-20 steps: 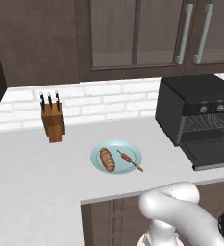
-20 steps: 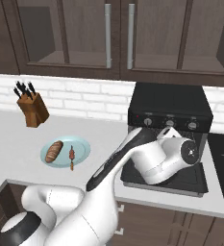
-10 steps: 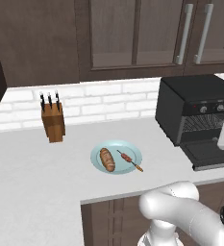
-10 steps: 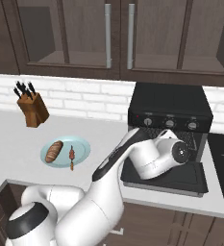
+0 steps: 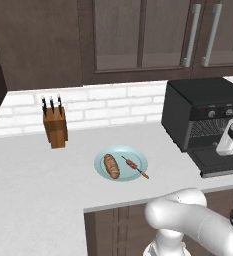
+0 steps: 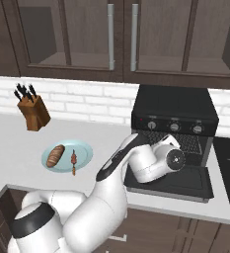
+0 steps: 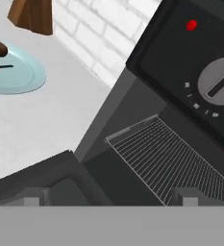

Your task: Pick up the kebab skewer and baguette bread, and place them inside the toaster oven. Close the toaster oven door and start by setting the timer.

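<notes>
A wooden knife block [image 5: 55, 128] stands at the white bench's [image 5: 33, 185] back edge. Near the front edge, a pale blue plate [image 5: 136, 161] carries the golden-brown baguette bread [image 5: 111, 166] and the thin kebab skewer [image 5: 134, 166], apart. Rightward, the black toaster oven [image 6: 174, 115] has its door [image 6: 185, 183] dropped flat; the hand [image 7: 108, 197], fingers spread with nothing between them, hovers at the wire rack [image 7: 166, 158].

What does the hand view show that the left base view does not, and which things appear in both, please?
Hand view alone: a close look at the wire rack inside the toaster oven, a red light and the marks around one knob.

Left base view alone: the whole knife block with its handles, the wall cabinets, and the whole bread and skewer.

Both: the plate, the brick wall, the counter and the oven with its door down.
</notes>
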Robot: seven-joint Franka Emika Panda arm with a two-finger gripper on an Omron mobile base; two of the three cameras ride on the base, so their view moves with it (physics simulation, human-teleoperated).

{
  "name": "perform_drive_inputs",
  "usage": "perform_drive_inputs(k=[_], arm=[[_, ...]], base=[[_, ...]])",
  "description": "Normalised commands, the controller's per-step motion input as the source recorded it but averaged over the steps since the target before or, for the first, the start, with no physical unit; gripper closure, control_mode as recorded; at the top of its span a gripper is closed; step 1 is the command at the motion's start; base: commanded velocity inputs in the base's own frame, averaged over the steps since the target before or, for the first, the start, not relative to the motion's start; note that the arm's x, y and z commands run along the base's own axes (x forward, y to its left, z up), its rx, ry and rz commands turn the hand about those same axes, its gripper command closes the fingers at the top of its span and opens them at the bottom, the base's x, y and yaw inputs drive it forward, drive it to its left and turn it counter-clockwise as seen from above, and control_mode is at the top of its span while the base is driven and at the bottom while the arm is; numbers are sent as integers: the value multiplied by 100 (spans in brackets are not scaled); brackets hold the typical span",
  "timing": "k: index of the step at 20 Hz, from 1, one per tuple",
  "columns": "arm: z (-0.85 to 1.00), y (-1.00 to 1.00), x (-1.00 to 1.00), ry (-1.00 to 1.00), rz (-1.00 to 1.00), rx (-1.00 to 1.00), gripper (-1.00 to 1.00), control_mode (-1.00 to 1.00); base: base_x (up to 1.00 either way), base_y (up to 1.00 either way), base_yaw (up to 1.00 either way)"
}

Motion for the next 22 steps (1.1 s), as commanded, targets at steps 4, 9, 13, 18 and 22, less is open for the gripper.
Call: perform_drive_inputs(k=[4, 9, 13, 18, 22], arm=[[-2, -25, 3, -6, 0, 6, -100, -100], [-1, -20, 12, -6, 0, 5, -100, -100], [-9, -13, 19, 0, 0, 3, -100, -100], [-20, -10, 20, 0, 0, 2, -100, -100], [-21, -4, 25, 0, 0, 1, -100, -100]], base=[[0, 0, 0], [0, 0, 0], [0, 0, 0], [0, 0, 0], [0, 0, 0]])
